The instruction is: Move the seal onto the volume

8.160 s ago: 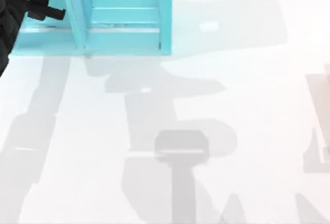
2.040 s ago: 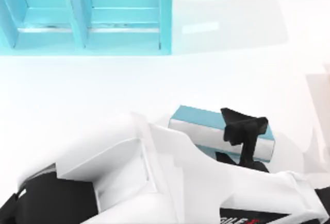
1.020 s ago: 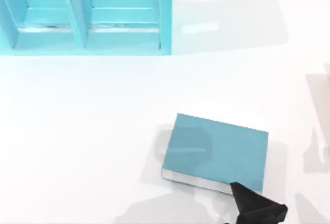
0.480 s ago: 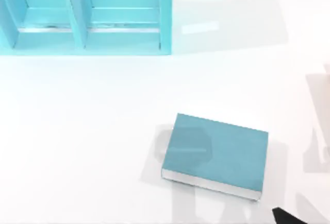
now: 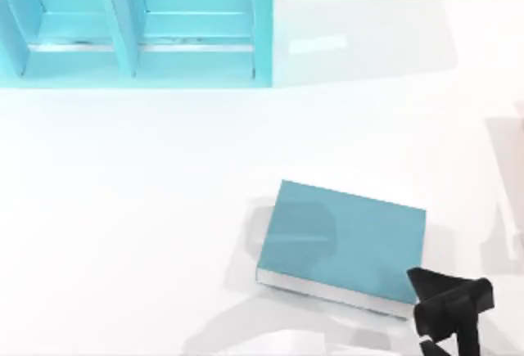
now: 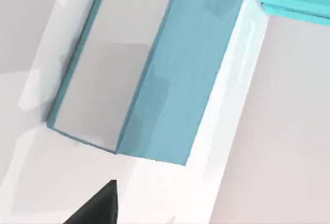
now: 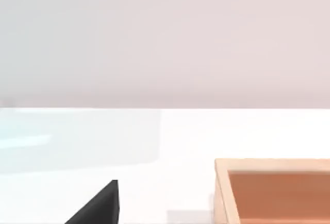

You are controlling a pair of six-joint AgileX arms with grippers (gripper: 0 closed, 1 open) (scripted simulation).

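A: The dark gripper (image 5: pixel 449 311) at the top view's lower edge runs out of the picture; it belongs to the left arm, but I cannot tell how its fingers stand
B: Agreed. It hides the volume (image 5: pixel 344 237) at its near right corner. The teal shelf unit (image 5: pixel 135 24) and the orange tray (image 7: pixel 273 190) are cut off too

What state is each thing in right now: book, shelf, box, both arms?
Book: closed, lying flat, nothing on its cover.
Shelf: at the far left, well apart from the book.
Box: upright, open-topped.
Left gripper: at the book's near right corner.
Right gripper: parked near the box.
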